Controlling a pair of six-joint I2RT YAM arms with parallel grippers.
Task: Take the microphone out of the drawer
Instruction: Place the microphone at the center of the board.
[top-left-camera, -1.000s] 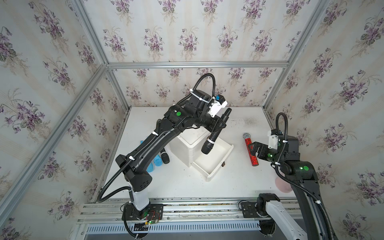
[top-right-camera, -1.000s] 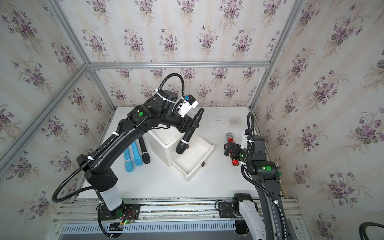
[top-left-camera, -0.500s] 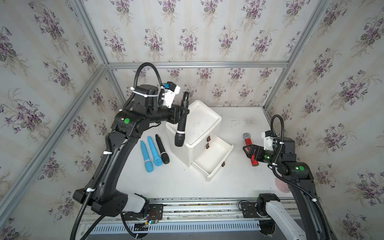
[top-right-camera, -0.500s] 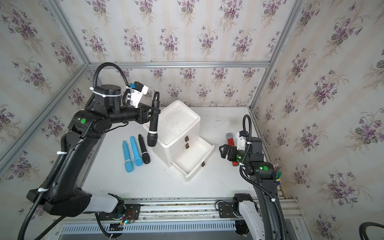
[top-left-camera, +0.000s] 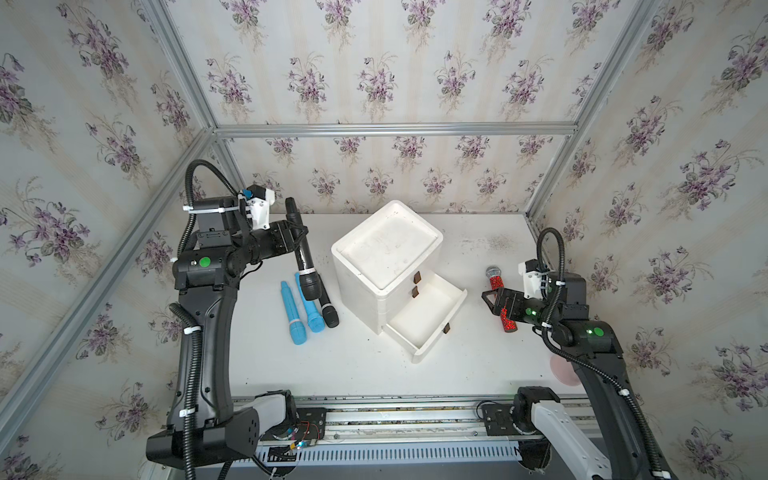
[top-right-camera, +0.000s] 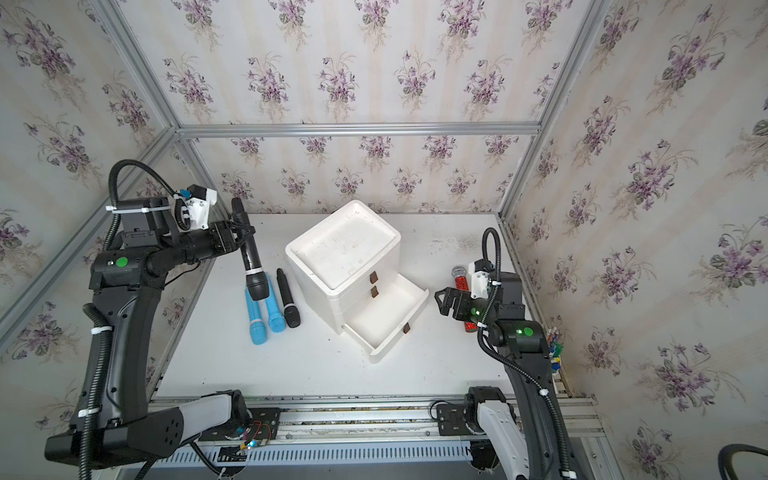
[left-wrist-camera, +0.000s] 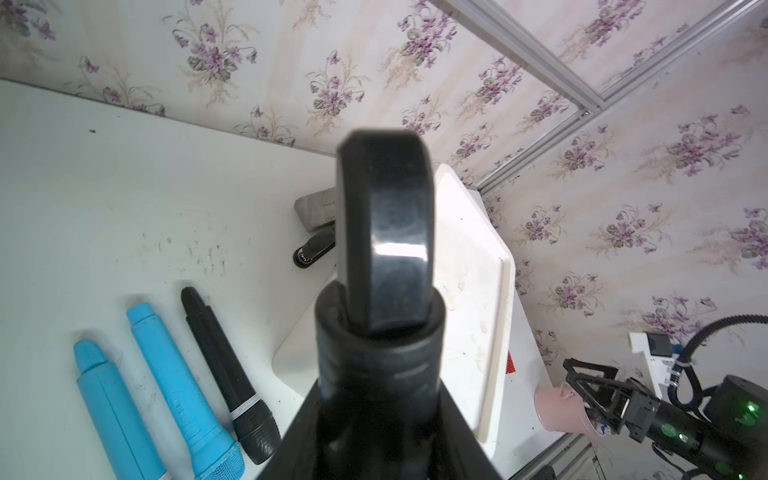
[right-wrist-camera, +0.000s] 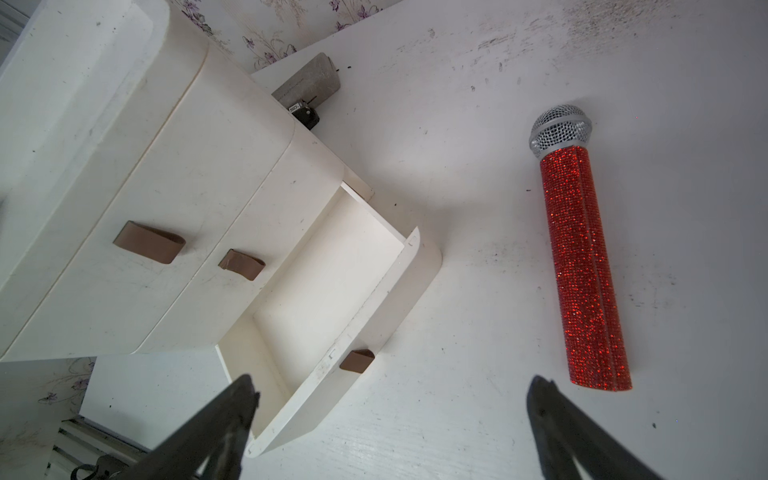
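Mic: I see the black mic (top-left-camera: 305, 266) (top-right-camera: 251, 257) (left-wrist-camera: 386, 249) out of the drawer, clear of it and to the left of the cabinet. It hangs tilted, head down and tail up towards the back wall.

Left gripper: the left gripper (top-left-camera: 297, 235) (top-right-camera: 245, 232) is clamped across the mic's handle, above the head. In the left wrist view the handle fills the middle of the picture.

Under the mic: in both top views its head overlaps the blue mics (top-left-camera: 293, 313) (top-right-camera: 255, 320) (left-wrist-camera: 116, 407). I cannot tell how far above them it is.

Drawer: the bottom drawer (top-left-camera: 436, 345) (top-right-camera: 395, 336) (right-wrist-camera: 399, 266) is pulled out towards the front edge, its white inside in view. The two drawers above it are shut.

Cabinet: the white cabinet (top-left-camera: 386, 245) (top-right-camera: 340, 245) (left-wrist-camera: 469, 270) (right-wrist-camera: 124, 145) stands turned at an angle, mid-table.

Row on the table: two blue mics and a second black mic (top-left-camera: 330, 318) (top-right-camera: 286, 297) (left-wrist-camera: 228, 365) lie side by side, heads towards me, between the left arm and the cabinet.

Right gripper: the right gripper (top-left-camera: 489, 300) (top-right-camera: 442, 301) (right-wrist-camera: 395, 390) has its jaws spread wide and holds nothing. It hovers between the drawer and the red mic.

Red mic: the red mic (top-left-camera: 496, 282) (top-right-camera: 460, 280) (right-wrist-camera: 582, 266) lies flat on the table (top-left-camera: 353, 365), right of the cabinet, silver head towards the back wall.

Cup: a pink cup (top-left-camera: 563, 370) (left-wrist-camera: 557, 407) sits at the right front edge.
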